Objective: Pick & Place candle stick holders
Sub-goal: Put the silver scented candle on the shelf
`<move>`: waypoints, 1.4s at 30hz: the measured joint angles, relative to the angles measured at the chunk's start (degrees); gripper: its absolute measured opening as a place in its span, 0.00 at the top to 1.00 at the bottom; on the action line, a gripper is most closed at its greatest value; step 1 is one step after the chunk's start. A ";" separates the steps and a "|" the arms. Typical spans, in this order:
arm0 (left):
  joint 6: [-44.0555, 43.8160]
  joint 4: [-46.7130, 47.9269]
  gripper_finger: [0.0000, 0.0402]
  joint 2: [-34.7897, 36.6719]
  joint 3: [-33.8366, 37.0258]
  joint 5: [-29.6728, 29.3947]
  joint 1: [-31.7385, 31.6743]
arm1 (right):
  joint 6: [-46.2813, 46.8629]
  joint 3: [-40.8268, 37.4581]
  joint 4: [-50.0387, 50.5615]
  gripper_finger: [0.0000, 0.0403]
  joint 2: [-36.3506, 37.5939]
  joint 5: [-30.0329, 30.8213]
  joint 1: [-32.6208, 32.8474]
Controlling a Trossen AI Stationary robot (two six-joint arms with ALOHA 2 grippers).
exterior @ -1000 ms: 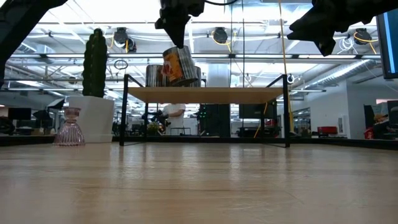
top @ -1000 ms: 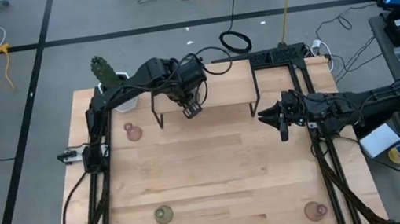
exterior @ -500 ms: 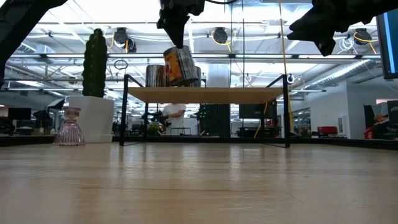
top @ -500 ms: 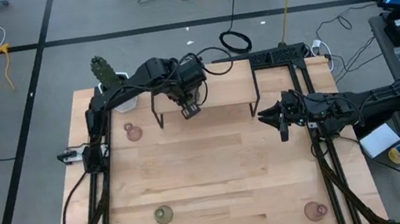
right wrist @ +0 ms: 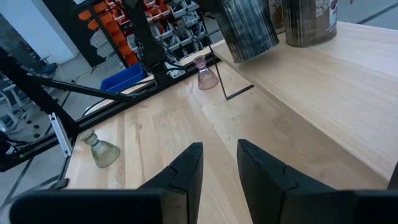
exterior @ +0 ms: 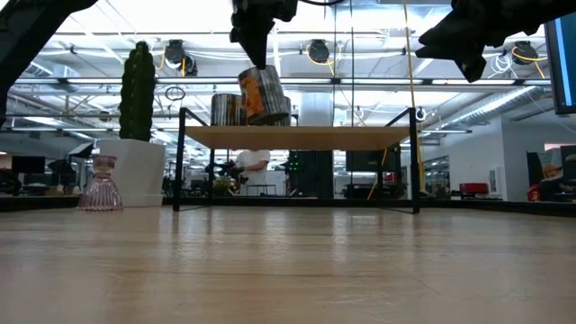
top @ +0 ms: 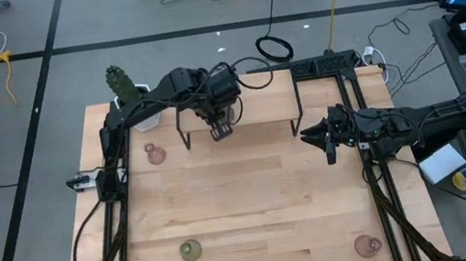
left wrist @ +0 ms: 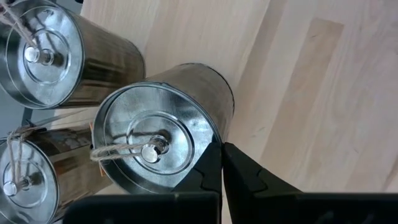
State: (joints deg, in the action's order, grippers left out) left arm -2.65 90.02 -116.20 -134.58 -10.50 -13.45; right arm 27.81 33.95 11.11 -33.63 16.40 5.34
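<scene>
**Q:** What does the left gripper [left wrist: 221, 163] hold above the raised wooden shelf [exterior: 297, 136]?

**A:** A silvery metal holder [left wrist: 163, 134], pinched at its thin rim by fingers pressed together, hanging tilted just over the shelf beside two more tins [left wrist: 56, 53]. It looks light, stiff and slick; a rim pinch lets it swing, so a grasp across the body would likely be steadier.

**Q:** And the glass ones?

**A:** One pink holder [top: 155, 153] stands near the cactus [top: 121, 80], the olive holder [top: 190, 250] and a second pink holder [top: 367, 245] near the table's front edge. They are probably fragile; take them at the narrow waist. The right gripper [right wrist: 217, 162] waits, fingers parted, empty.
</scene>
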 joint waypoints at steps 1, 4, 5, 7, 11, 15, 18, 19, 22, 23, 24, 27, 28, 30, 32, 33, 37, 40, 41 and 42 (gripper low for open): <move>0.00 -0.02 1.00 0.00 0.00 -0.02 0.08 | 0.00 0.00 0.00 0.78 0.00 0.00 0.00; 0.00 0.02 1.00 0.02 0.00 -0.02 0.45 | 0.02 0.00 0.00 0.78 0.00 0.00 0.00; 0.00 0.00 1.00 0.02 0.00 0.00 0.61 | 0.02 0.00 0.00 0.78 0.00 0.00 0.00; 0.27 0.00 1.00 0.02 0.00 0.02 0.95 | 0.02 0.00 0.00 0.78 0.00 0.00 0.00; 1.09 -0.04 1.00 0.86 0.02 0.21 1.29 | 0.03 0.00 0.00 0.78 0.00 0.00 0.00; 1.31 -0.04 1.00 2.37 0.43 -0.10 1.20 | 0.04 0.00 0.00 0.78 0.00 0.00 0.00; 1.05 -0.09 1.00 3.71 2.03 -0.09 1.00 | 0.04 0.00 0.00 0.78 -0.01 0.00 0.00; 1.05 -0.09 1.00 4.31 3.30 -0.07 1.00 | 0.04 0.00 -0.02 0.78 0.00 0.00 -0.01; 1.00 0.14 1.00 5.09 7.25 -0.09 1.08 | 0.04 0.00 -0.02 0.78 -0.02 0.03 0.00; 1.00 0.15 1.00 5.33 8.45 -0.09 1.15 | 0.04 0.00 -0.02 0.78 -0.02 0.03 0.00; 1.00 0.11 1.00 5.51 9.35 -0.09 1.25 | 0.04 0.00 -0.02 0.78 0.00 0.03 0.00; 0.63 0.07 1.00 5.68 9.79 -0.35 1.59 | 0.06 0.00 -0.09 0.78 -0.02 0.03 -0.01; 0.65 -0.09 1.00 5.70 9.78 -0.46 1.61 | 0.07 0.00 -0.09 0.78 -0.01 0.03 0.00; 0.68 -0.13 1.00 5.70 9.69 -0.63 1.64 | 0.07 0.00 -0.09 0.78 -0.02 0.03 0.00; 0.79 -0.06 1.00 5.70 9.68 -1.44 1.62 | 0.07 0.00 -0.11 0.78 0.00 0.04 0.00; 0.91 -0.07 1.00 5.70 9.67 -1.68 1.57 | 0.07 0.00 -0.10 0.78 0.00 0.04 -0.01; 2.06 -0.04 1.00 5.70 9.64 -2.91 1.11 | 0.07 0.00 -0.11 0.78 0.00 0.04 0.00; 2.60 -0.08 1.00 5.70 9.62 -3.84 0.96 | 0.25 0.00 -0.11 0.78 -0.02 0.05 -0.01; 2.64 -0.04 1.00 5.70 9.62 -4.44 0.96 | 0.55 0.00 -0.11 0.78 -0.01 0.05 0.00; 2.73 0.02 1.00 5.70 9.62 -4.92 0.96 | 0.68 0.00 -0.11 0.78 0.00 0.05 -0.02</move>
State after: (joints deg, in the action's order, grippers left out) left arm 0.07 90.04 -110.50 -124.97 -15.42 -12.49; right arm 28.49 33.95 11.00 -33.63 16.45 5.33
